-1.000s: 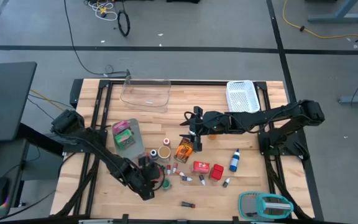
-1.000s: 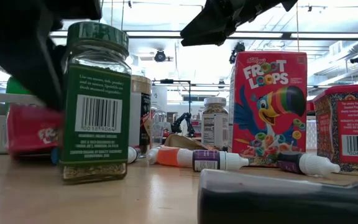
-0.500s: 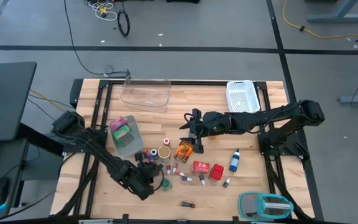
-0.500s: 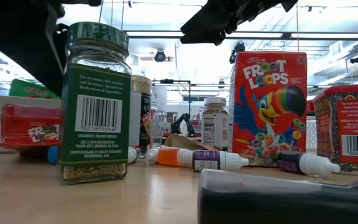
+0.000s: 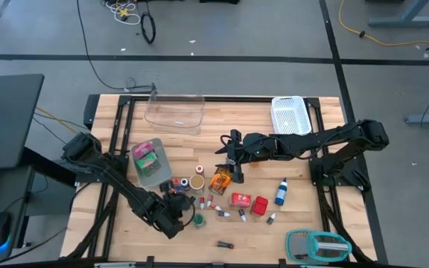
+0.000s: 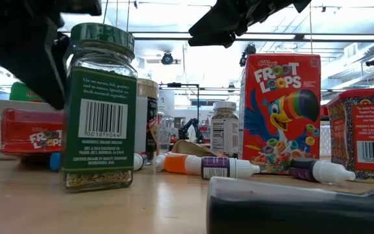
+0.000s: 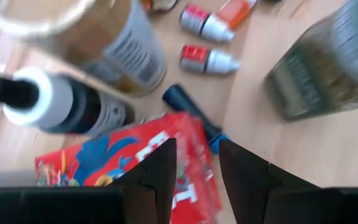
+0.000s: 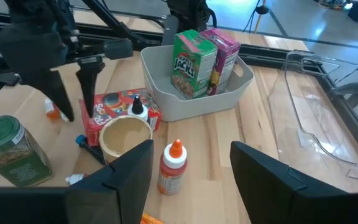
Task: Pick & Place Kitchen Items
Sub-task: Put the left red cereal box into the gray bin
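Wooden slats made up the tabletop (image 5: pixel 125 231), where the small groceries lay scattered across the middle. The left pincer (image 8: pixel 82 102) hovered above the near-centre cluster, its two dark fingers (image 7: pixel 160 168) parted and pointing down at a flat red cereal box (image 7: pixel 129 165) lying beside the grey bin (image 8: pixel 191 99); nothing was held between them. Just next to that box stood a jar with a tan lid (image 8: pixel 126 137), a dark white-capped bottle (image 7: pixel 61 102), and a green-lidded herb jar (image 6: pixel 99 107) standing upright on the wood. Small vials (image 7: pixel 207 59) lay on their sides close by.

Inside the grey bin a green cereal box (image 8: pixel 194 59) and a pink box (image 8: pixel 224 53) stood upright, side by side.

The right pincer (image 5: pixel 228 156) hung over the tabletop's centre, fingers spread wide and empty, just beside an orange packet (image 5: pixel 220 180). A red bottle with an orange tip (image 8: pixel 171 165) stood ahead of it. Farther right lay two red boxes (image 5: pixel 240 199) and a blue bottle (image 5: pixel 281 191). The clear tray (image 5: pixel 173 112) and white mesh basket (image 5: pixel 290 114) sat at the far edge, and a teal-and-grey gadget (image 5: pixel 317 246) near the front right corner.
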Action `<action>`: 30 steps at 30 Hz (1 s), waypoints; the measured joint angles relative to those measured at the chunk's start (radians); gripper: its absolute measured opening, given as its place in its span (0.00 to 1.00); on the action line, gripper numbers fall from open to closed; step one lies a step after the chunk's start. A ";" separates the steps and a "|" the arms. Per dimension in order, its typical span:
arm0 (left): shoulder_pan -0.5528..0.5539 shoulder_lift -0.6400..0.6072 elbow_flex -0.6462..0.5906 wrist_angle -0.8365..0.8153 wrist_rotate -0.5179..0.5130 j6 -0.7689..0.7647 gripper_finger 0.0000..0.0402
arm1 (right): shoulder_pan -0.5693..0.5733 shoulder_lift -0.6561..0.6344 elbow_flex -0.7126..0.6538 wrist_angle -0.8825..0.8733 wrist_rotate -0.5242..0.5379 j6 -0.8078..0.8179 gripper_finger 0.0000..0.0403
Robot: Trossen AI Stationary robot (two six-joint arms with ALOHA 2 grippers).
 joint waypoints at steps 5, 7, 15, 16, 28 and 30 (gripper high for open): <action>0.000 0.000 -0.033 0.000 0.003 -0.030 0.32 | 0.000 0.000 0.000 0.000 0.000 0.000 0.55; 0.000 0.000 -0.043 0.002 0.003 -0.030 0.32 | 0.000 0.000 0.000 0.000 0.000 0.000 0.55; 0.000 0.000 -0.065 -0.049 0.011 -0.088 0.13 | 0.000 0.000 0.000 0.000 0.000 0.000 0.55; 0.000 0.000 -0.065 -0.062 0.010 -0.100 0.08 | 0.000 0.000 0.000 0.000 0.000 0.000 0.55; 0.000 0.000 0.048 -0.188 0.006 -0.174 0.01 | 0.000 0.000 0.000 0.000 0.000 0.000 0.55; 0.000 0.000 0.107 -0.263 0.006 -0.174 0.01 | 0.000 0.000 0.000 0.000 -0.001 0.000 0.55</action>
